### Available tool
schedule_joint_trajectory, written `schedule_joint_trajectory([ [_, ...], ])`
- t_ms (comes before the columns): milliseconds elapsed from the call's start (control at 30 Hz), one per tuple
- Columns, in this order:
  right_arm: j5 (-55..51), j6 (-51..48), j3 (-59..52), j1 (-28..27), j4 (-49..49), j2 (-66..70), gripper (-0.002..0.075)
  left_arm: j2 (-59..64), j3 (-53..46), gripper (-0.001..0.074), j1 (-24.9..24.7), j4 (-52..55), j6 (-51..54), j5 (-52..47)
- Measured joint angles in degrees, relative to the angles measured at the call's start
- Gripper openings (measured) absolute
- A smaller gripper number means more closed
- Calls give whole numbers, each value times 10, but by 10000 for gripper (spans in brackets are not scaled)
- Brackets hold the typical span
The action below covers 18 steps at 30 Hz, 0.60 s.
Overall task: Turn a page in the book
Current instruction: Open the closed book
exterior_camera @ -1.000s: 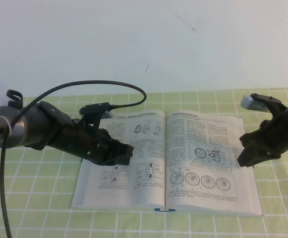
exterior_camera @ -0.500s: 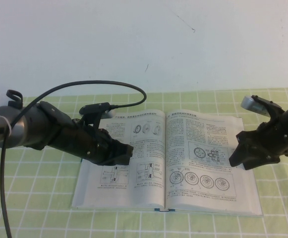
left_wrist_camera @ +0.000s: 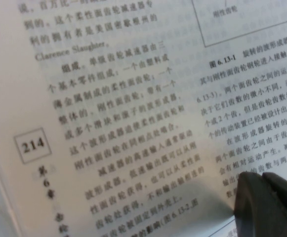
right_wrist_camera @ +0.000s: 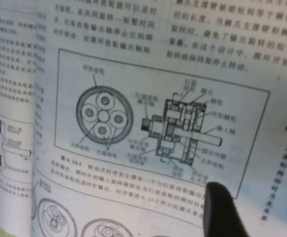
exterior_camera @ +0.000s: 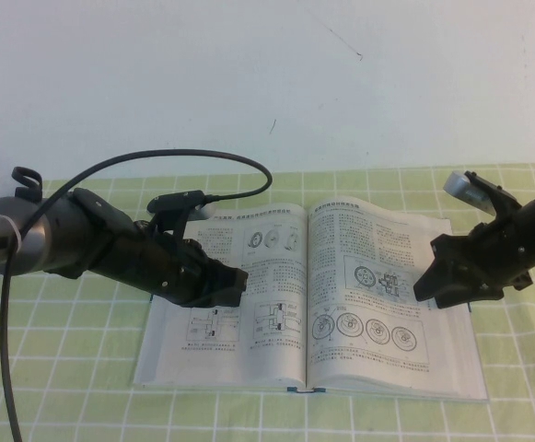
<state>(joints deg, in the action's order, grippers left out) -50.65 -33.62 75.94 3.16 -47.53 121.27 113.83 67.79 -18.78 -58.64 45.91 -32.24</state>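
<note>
Thin paper page bows under the unclenched right hand; left hand rests clenched on the book.

The book lies open, left claw over its left leaf, right claw over the page.

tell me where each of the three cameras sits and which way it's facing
High view: raised on the robot's side, angled down at the open book; shows the left gripper over the left-hand leaf and the right gripper on the page.
Left wrist view: on the left arm, close above the leaf numbered 214; a dark fingertip shows.
Right wrist view: on the right arm, facing the page's boxed gear diagram; a fingertip shows.
Shared: the high and right wrist views both show that diagram and the wheel row.
</note>
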Motion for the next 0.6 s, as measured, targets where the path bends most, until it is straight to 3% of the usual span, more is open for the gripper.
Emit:
schedule_joint_trajectory([
  [600, 0, -1, 0, 0, -3, 1, 309, 0, 0, -3, 0, 0, 0, 0],
])
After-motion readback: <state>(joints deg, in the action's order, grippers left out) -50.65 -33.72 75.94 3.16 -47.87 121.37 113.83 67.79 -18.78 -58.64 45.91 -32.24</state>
